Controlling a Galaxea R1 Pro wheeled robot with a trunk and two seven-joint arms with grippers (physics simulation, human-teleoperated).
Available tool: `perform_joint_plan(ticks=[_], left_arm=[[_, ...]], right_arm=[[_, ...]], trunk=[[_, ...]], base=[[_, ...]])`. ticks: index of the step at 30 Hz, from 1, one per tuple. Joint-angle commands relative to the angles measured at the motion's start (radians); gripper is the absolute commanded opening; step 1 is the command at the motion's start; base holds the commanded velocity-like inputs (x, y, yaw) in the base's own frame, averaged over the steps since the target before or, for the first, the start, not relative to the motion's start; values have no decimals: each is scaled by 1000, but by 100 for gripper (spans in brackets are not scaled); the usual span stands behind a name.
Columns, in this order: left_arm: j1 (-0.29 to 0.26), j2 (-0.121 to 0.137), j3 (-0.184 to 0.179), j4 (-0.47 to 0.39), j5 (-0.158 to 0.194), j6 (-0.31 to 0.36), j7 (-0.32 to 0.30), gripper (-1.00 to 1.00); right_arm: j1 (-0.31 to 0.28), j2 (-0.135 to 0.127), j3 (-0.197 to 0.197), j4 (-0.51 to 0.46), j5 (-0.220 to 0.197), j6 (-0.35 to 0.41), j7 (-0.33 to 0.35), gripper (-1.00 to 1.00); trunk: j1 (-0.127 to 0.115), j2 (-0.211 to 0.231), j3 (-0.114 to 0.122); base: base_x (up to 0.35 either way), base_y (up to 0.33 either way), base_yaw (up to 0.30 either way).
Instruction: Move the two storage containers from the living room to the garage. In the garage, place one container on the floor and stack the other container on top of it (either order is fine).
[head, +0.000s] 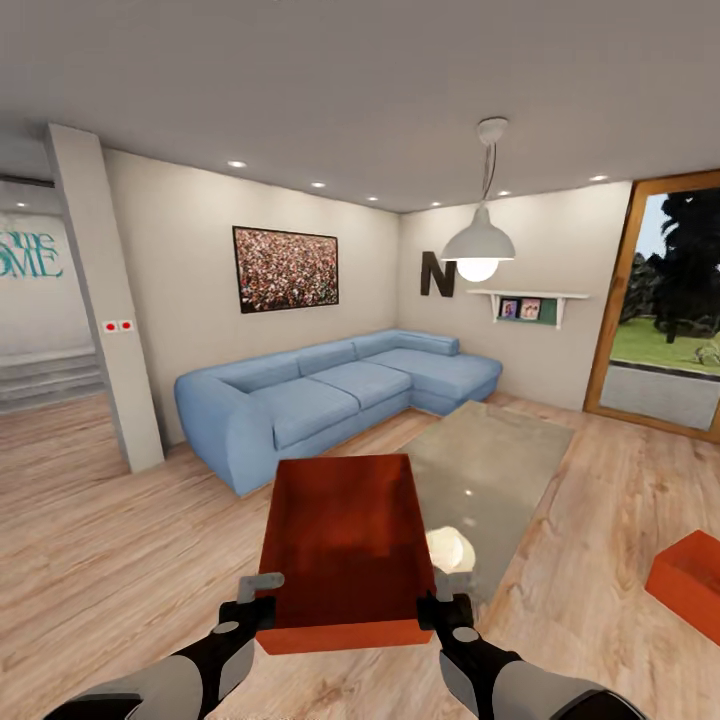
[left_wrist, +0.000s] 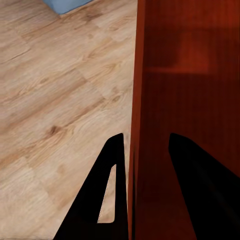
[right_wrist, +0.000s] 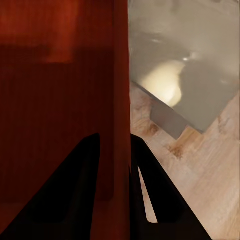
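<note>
**Bin held up in the living room, second one off to the side**

So the left gripper (head: 262, 598) is pinching the left wall of one orange-red container (head: 345, 545), one finger (left_wrist: 112, 190) outside and one inside. The bin hangs in front of the robot above the wood plank floor (head: 110, 540), blue sofa (head: 320, 390) and glass table (head: 490, 450) behind it. The right gripper (head: 440, 598) clamps the right wall the same way. Far right, the other container (head: 690, 580) sits on the planks.

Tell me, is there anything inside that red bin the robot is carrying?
The held storage container looks empty: bare orange-red walls and bottom. Its near corners, behind the front wall, are hidden.
</note>
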Motion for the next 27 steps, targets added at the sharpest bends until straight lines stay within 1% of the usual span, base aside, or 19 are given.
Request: perform_joint_plan(ticks=[1, 27], left_arm=[[-1, 0, -4, 2, 17, -6, 1, -100], [-1, 0, -4, 2, 16, -6, 1, -100]], right_arm=[[-1, 1, -37, -22, 10, 1, 7, -100], [-1, 1, -37, -22, 10, 0, 7, -100]], trunk=[[0, -1, -2], [0, -1, 1]], base=[[0, 0, 300], [0, 0, 300]])
